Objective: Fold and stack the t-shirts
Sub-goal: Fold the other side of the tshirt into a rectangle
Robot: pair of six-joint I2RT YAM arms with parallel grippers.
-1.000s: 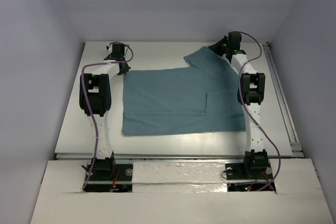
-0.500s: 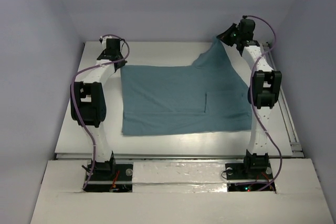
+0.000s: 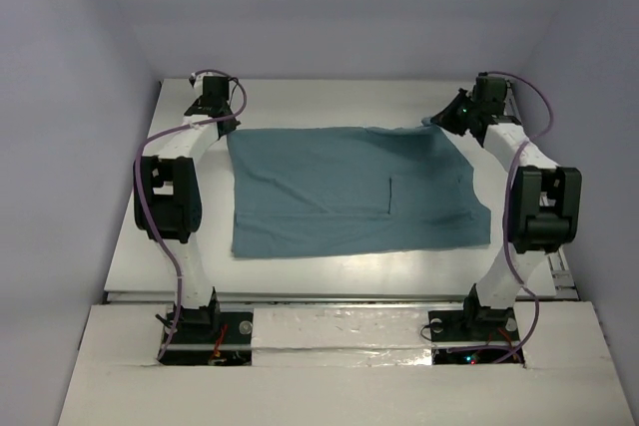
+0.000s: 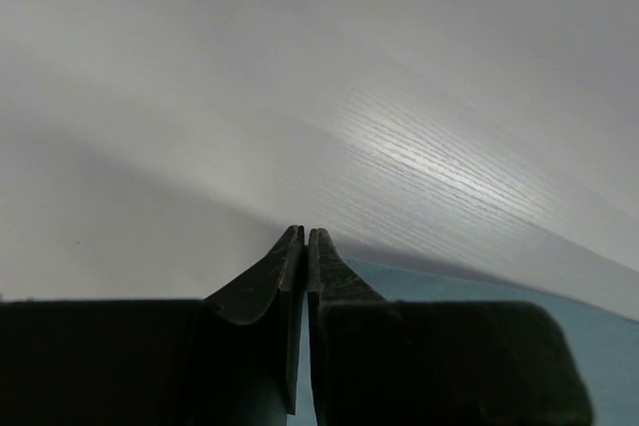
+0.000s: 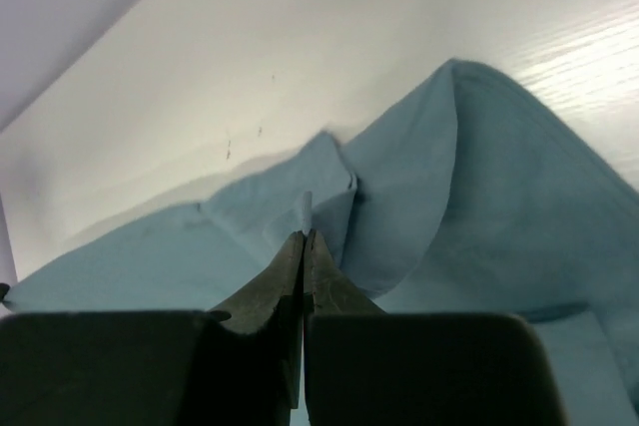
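Observation:
The teal t-shirt lies spread out on the white table, folded into a wide rectangle. My left gripper is at its far left corner; in the left wrist view the gripper is shut with a thin strip of teal cloth between the jaws, and more of the t-shirt shows at the right. My right gripper is at the far right corner; in the right wrist view the gripper is shut on a fold of the t-shirt, and a cloth edge pokes out past the tips.
A metal rail runs along the table's right edge. Pale walls enclose the table at the back and on both sides. Bare table lies to the left of the shirt and along the far edge.
My right gripper has moved right and toward the near side with the shirt's far right part, pulling the raised flap out flat. My left gripper shifted slightly left and further away, then stayed.

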